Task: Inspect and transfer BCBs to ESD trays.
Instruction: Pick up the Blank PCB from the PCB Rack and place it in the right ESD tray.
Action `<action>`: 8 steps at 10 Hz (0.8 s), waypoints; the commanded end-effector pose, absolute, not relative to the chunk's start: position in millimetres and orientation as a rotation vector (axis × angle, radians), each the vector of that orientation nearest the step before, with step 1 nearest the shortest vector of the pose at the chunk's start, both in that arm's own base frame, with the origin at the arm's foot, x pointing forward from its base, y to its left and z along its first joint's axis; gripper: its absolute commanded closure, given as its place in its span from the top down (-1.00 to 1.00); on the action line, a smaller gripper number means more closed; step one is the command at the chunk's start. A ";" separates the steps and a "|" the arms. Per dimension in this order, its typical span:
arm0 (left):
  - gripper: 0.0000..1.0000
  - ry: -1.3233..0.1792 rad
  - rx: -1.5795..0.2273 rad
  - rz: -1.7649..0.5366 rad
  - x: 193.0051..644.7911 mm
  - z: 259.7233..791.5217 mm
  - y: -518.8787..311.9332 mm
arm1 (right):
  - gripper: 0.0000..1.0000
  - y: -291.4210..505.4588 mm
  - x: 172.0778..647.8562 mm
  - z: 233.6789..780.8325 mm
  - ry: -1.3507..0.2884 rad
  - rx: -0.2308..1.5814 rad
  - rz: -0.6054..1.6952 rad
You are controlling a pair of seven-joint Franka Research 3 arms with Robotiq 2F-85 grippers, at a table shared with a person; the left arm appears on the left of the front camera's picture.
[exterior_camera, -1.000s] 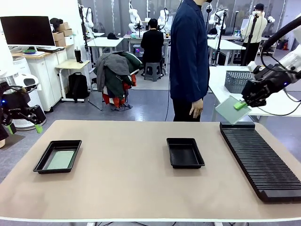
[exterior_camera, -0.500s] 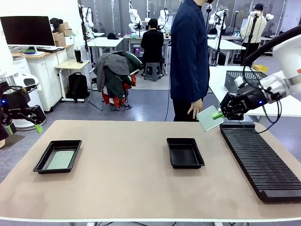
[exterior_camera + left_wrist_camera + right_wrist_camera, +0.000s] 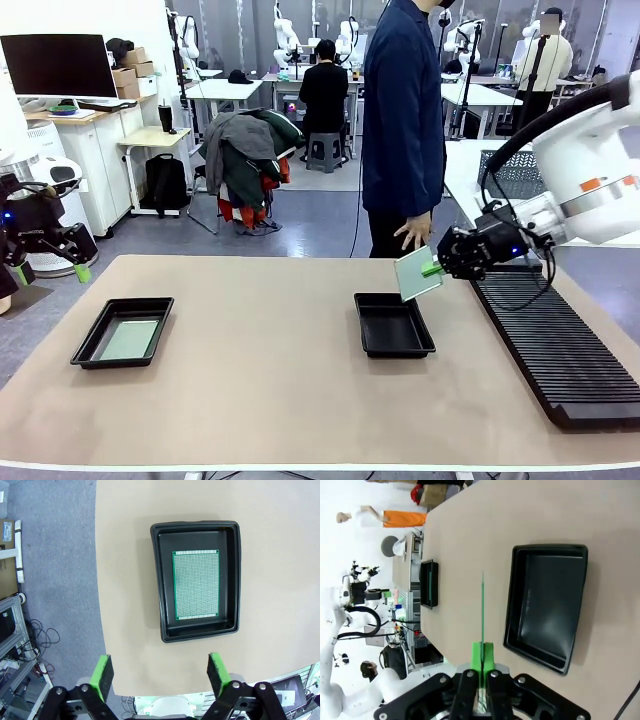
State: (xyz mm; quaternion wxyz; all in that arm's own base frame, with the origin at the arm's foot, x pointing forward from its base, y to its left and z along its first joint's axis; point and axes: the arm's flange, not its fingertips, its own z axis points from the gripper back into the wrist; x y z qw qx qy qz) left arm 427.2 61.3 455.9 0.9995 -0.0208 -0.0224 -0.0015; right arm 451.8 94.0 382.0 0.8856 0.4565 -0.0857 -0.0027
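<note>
At frame centre, the empty ESD tray (image 3: 394, 324) waits as the right gripper (image 3: 437, 267), clamped on a BCB (image 3: 418, 273), hangs above its upper right corner. The board should probably be levelled and centred inside the rim before release. At far left, the left gripper (image 3: 159, 672) idles with fingers spread, beside a second tray (image 3: 197, 580) holding a board (image 3: 196, 584).

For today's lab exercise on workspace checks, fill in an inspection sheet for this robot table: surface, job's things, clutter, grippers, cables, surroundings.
Surface: tan table, bare between the items.
Job's things: left tray holds one BCB flat; middle tray has nothing in it; a second board hangs tilted above it.
Clutter: long black slotted rack at the right side.
Grippers: right gripper pinches the second board's edge; left gripper open, beside the left tray.
Cables: black cable loops along the right arm.
Surroundings: person at the far edge, hand near the held board.
</note>
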 end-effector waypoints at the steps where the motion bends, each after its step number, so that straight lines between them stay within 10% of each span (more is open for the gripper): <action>1: 1.00 -0.051 -0.049 0.002 426.7 453.2 60.7 | -0.96 108.8 461.0 357.4 -0.196 0.969 0.000; 8: 1.00 -0.051 -0.049 0.002 426.7 453.2 60.7 | -0.96 134.7 484.9 310.0 -0.168 0.939 -0.004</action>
